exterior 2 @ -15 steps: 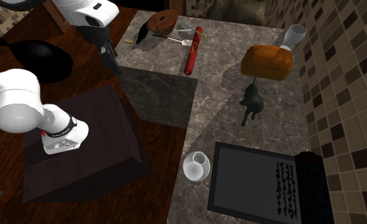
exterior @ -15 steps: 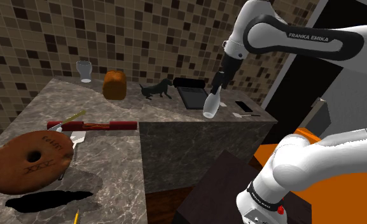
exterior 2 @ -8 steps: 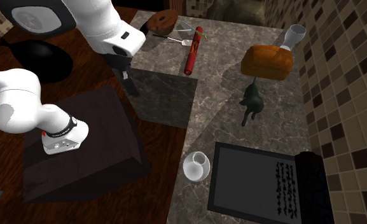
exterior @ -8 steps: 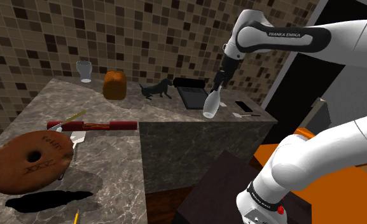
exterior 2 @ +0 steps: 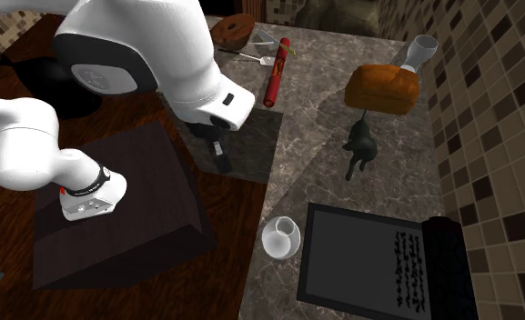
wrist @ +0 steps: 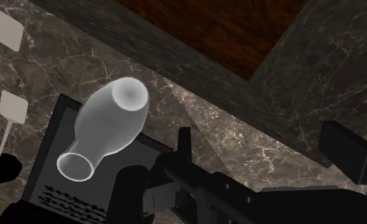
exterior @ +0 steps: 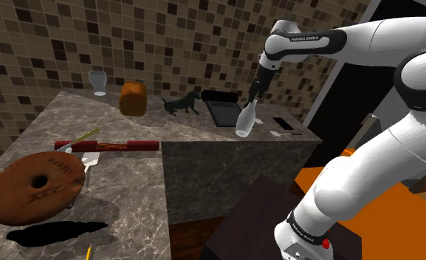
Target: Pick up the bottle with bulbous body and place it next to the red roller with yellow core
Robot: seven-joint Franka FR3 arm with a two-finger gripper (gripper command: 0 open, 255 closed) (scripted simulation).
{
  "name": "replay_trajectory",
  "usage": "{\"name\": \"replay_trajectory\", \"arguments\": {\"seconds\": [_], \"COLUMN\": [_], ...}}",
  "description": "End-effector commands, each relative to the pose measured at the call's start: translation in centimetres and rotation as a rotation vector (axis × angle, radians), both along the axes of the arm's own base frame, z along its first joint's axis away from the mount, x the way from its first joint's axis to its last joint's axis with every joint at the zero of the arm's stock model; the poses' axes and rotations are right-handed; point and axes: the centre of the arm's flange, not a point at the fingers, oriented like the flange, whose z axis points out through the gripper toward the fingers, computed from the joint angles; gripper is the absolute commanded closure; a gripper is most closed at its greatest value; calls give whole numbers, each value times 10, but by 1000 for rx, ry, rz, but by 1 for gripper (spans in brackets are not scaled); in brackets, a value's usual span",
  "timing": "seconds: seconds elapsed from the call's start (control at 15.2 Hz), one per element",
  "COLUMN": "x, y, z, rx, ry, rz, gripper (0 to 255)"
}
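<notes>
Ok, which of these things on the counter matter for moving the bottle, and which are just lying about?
For the job:
pale bulbous bottle
red roller
gripper

Lying about:
brown loaf
dark dog figure
laptop
clear glass
brown disc with a hole

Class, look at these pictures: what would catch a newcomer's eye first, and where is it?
The big white arm dominates, its open gripper near the pale bulbous bottle at the counter's edge beside a laptop. Far along the counter lies the red roller, near a brown disc.
</notes>
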Motion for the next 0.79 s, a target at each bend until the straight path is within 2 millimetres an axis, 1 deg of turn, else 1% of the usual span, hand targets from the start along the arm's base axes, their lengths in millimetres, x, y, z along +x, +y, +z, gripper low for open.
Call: {"name": "replay_trajectory", "arguments": {"seconds": [0.0, 0.73], "x": [10, 61], "y": [-26, -161], "z": [-8, -49], "rx": [3, 27], "ry": [6, 34], "rz": [1, -3], "gripper": [0, 0]}}
